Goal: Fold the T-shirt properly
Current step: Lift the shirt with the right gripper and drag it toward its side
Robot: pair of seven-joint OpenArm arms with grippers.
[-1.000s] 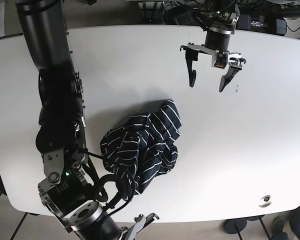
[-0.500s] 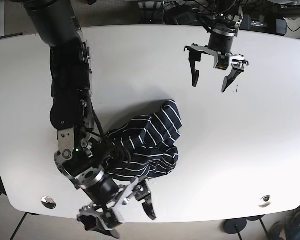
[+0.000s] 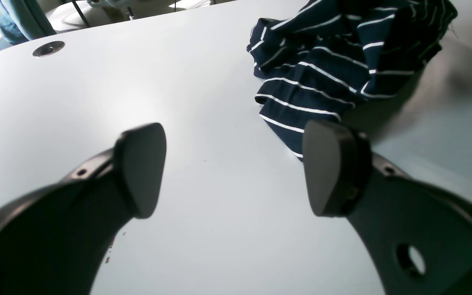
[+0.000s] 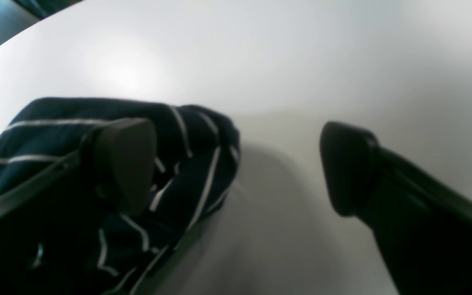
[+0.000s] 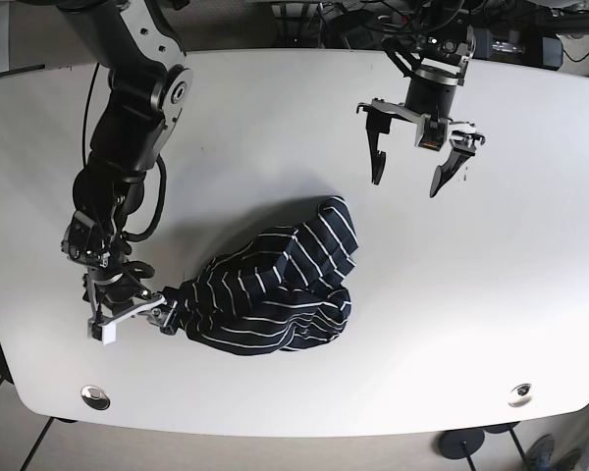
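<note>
T-shirt: the navy, white-striped T-shirt [image 5: 275,294] lies in a crumpled heap on the white worktop [image 5: 491,255], no sleeve or hem laid out flat.

Right jaws: the right jaws [image 5: 133,314] stand spread wide at the heap's edge. In the right wrist view one pad is over the cloth and the other over bare worktop. I cannot tell for certain whether any fabric is caught, but it looks like nothing is clamped.

Left jaws: the left jaws [image 5: 412,167] hang wide apart and empty, above bare worktop. From the left wrist view the shirt's nearest edge [image 3: 297,123] lies just ahead of one pad [image 3: 326,164] and off to that side, while nothing but worktop lies between the two pads.

Step in hand: as I judge it, finding an edge and spreading the heap flat before any fold.

Doing it well: I'd say each arm wants a single layer at an outer edge, not a bunch from the middle; the two should pull apart evenly and low, so the cloth slides open rather than twisting.

Risk: pinching several layers would only drag the lump along.

Containers: none in sight; the only other things I see are two round grommet holes [image 5: 518,394] in the worktop.
</note>
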